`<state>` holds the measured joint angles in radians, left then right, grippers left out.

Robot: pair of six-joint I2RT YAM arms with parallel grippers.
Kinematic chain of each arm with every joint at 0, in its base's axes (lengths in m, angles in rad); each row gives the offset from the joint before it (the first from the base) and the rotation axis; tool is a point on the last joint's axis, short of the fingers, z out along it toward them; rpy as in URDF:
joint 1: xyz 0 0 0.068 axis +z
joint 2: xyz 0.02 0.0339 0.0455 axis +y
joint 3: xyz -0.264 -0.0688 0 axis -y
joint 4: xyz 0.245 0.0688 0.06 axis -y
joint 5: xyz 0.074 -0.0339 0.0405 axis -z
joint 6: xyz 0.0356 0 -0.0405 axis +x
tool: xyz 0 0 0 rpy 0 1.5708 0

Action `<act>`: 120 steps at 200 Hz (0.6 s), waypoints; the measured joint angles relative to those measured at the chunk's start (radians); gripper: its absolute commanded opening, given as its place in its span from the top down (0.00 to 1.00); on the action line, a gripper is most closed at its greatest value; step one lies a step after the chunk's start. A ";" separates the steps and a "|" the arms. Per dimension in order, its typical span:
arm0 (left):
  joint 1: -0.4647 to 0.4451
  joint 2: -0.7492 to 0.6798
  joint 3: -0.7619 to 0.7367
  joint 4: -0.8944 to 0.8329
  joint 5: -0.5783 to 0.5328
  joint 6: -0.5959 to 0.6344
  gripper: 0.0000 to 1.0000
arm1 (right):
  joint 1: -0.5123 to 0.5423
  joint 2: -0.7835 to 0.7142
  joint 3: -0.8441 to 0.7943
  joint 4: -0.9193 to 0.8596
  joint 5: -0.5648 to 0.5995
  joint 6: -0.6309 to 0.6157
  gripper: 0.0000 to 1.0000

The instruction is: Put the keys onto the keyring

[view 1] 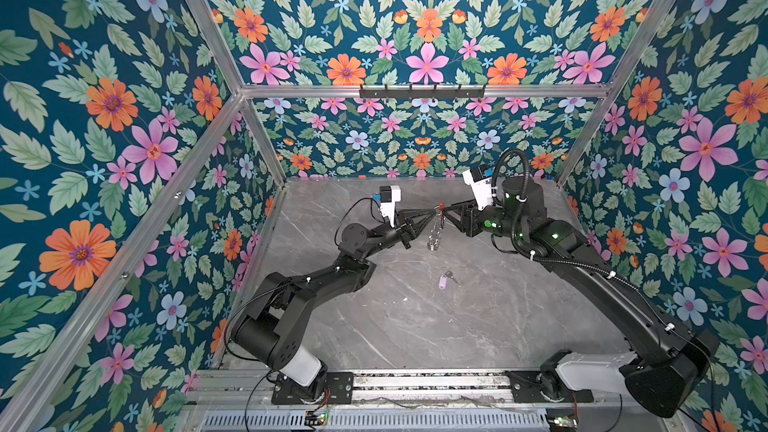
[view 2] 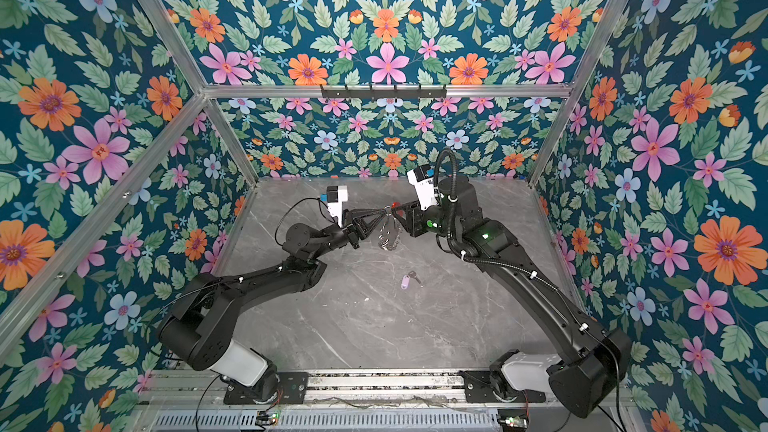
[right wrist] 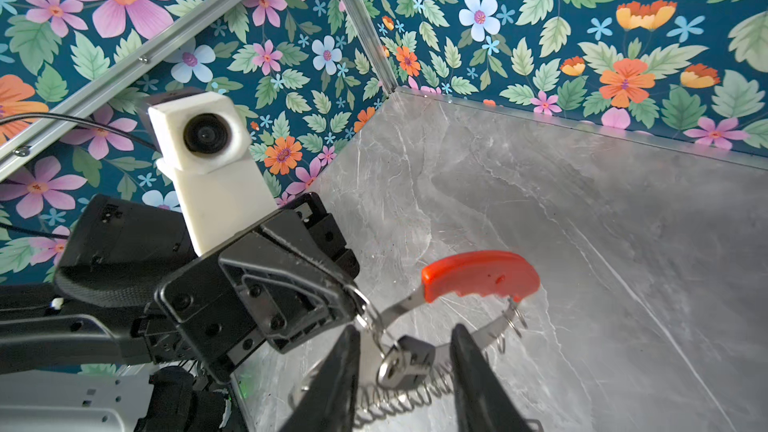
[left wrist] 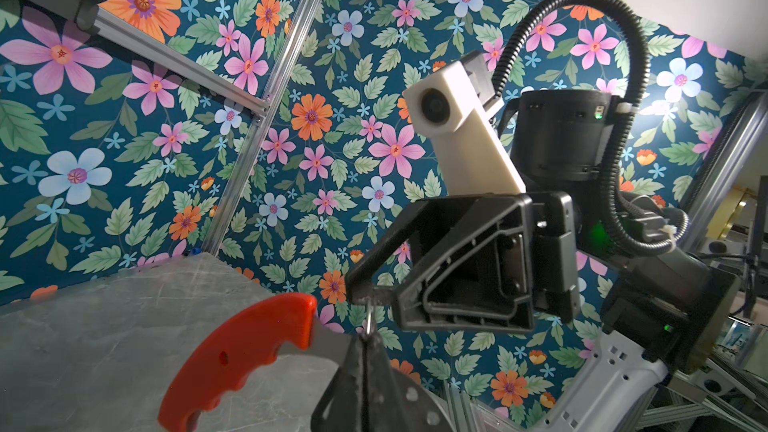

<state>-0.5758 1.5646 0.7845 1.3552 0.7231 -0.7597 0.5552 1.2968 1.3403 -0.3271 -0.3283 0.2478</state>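
Left gripper [view 1: 433,211] is seen clamped shut on the keyring [view 1: 435,229]. The metal band is pinched just beside the red section [right wrist: 478,274], as shown in the right wrist view. Right gripper [right wrist: 405,328] is met tip to tip with it over the far middle of the table [view 1: 498,305]. Its jaws are seen parted, with a clear gap in the right wrist view. A small black-and-silver piece, read as the black-tag key [right wrist: 409,361], is seen in that gap, hanging at the band. Whether either finger touches it cannot be told. In the left wrist view a thin wire ring is seen running from the right gripper's tip down to the left gripper's closed tips, but what it belongs to is not resolved. The keyring is held in the air between both arms. The red section is uppermost at the grippers and the row of split rings [right wrist: 399,398] hangs below. In both top views the loop is seen dangling towards the table, and contact of its lower end with the surface cannot be judged. The lilac key [view 1: 444,281] is seen lying flat on the table, alone. It is nearer the arm bases than the keyring, well apart from both grippers and roughly midway between the two arms.
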 measured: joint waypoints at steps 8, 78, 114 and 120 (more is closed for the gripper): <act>0.000 0.000 0.000 0.006 0.002 -0.009 1.00 | 0.000 0.007 0.003 0.006 -0.008 -0.003 0.62; 0.000 0.019 0.000 0.057 0.008 -0.057 1.00 | 0.000 0.018 -0.014 0.064 -0.061 -0.004 0.86; 0.000 0.037 0.000 0.081 0.009 -0.081 1.00 | 0.000 0.004 -0.049 0.100 -0.084 0.007 0.89; 0.000 0.040 0.000 0.086 0.009 -0.088 1.00 | -0.001 0.003 -0.053 0.105 -0.087 0.008 0.90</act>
<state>-0.5758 1.6043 0.7845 1.4414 0.7319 -0.8478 0.5541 1.2999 1.2873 -0.2222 -0.4149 0.2554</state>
